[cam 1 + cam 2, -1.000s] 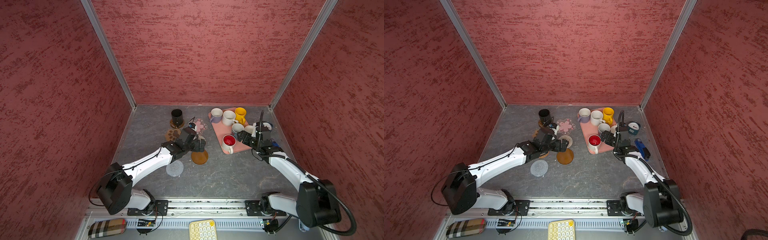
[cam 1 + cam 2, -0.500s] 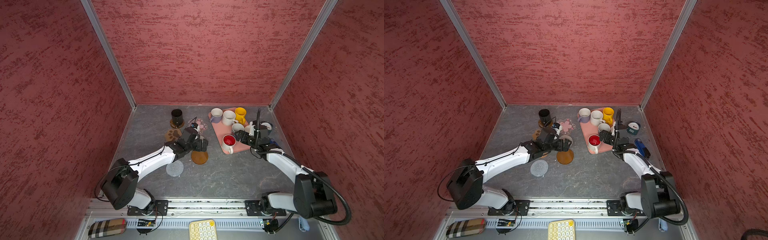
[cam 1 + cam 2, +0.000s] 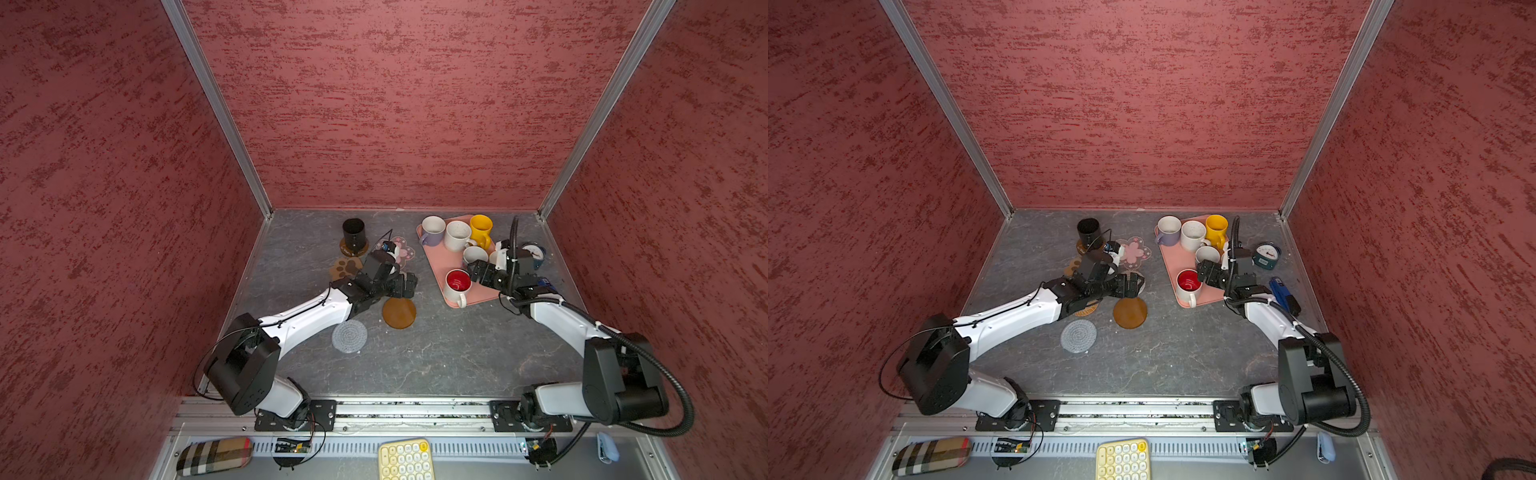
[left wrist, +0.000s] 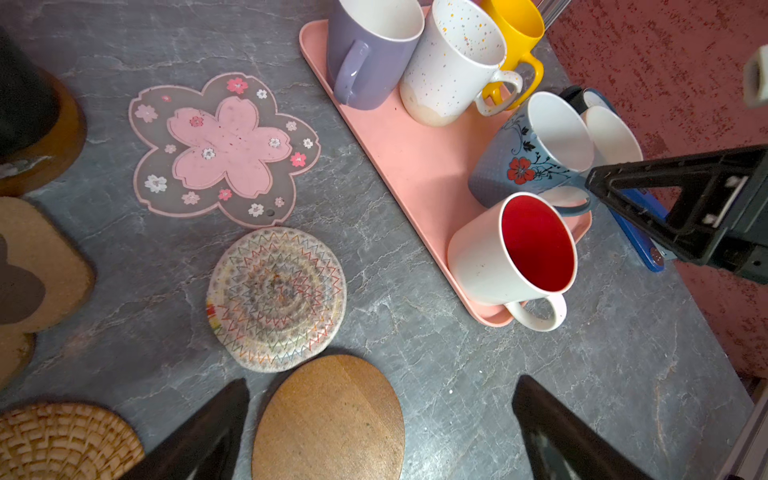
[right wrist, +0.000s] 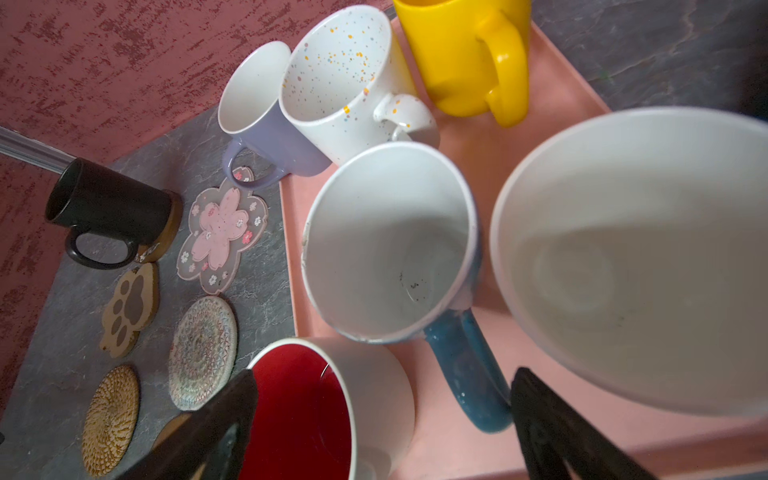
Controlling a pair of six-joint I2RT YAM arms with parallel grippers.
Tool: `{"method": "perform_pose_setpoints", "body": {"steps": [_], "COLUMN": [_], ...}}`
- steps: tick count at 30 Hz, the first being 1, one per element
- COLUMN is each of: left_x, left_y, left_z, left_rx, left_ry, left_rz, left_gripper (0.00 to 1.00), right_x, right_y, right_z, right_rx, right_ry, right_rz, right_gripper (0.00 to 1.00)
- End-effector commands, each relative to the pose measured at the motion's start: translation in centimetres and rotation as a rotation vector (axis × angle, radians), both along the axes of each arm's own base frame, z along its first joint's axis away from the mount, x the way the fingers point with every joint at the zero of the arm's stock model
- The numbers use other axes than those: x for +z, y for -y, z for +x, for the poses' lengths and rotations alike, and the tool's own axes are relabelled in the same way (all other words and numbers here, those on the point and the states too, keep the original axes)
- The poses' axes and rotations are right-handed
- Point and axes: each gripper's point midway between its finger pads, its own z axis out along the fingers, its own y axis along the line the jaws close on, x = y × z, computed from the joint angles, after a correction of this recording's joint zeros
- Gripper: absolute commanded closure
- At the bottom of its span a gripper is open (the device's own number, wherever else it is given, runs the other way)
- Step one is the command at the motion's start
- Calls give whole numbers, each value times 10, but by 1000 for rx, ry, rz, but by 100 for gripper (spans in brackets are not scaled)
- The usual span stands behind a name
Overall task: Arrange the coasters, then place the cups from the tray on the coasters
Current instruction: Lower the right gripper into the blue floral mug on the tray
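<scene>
Left of the tray point(image 3: 436, 266), the coasters point(image 3: 349, 336) lie spread out, only the black cup point(image 3: 354, 232) on one; the left gripper point(image 4: 380, 390) hovers over them, fingers apart, empty. On the tray six cups point(image 3: 457, 237) wait, the right gripper point(image 5: 384, 374) above them, fingers apart.

Both arms on the move: left sliding right, right creeping left over the tray!

The left fingers point(image 4: 199, 436) have eased to the right across the table point(image 3: 436, 353), and in a top view they now cover most of the beige woven coaster point(image 3: 1142, 278) that showed more plainly a second ago. The left arm stretches out with them, its big shoulder block swinging inward. Over on the other side, the right fingers point(image 5: 548, 428) have drifted left above the tray point(image 3: 436, 264), ending close by the red-lined mug point(image 3: 457, 282). The wrist has pulled off the teal clock point(image 3: 536, 251), so more of its face shows.
</scene>
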Motion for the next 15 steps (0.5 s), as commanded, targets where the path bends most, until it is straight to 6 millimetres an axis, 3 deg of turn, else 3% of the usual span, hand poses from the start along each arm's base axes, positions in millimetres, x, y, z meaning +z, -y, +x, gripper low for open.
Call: {"method": "perform_pose_setpoints", "body": {"steps": [1,8,15], "left_x": [6,5,6], "left_y": [7,3,4], "left_z": [9,12,14], "left_rx": [-17,-11,-22], "left_ry": [21,22,20], "left_rz": [-17,-19,-24], "left_gripper": [1,0,0], "right_x": [18,12,7], "right_y": [-8,-8,4], "right_z": [11,9,7], "right_rx": [51,53,8], "right_ry": [69,49,15], "right_rz": [15,15,-41], "right_gripper": [6,16,26]}}
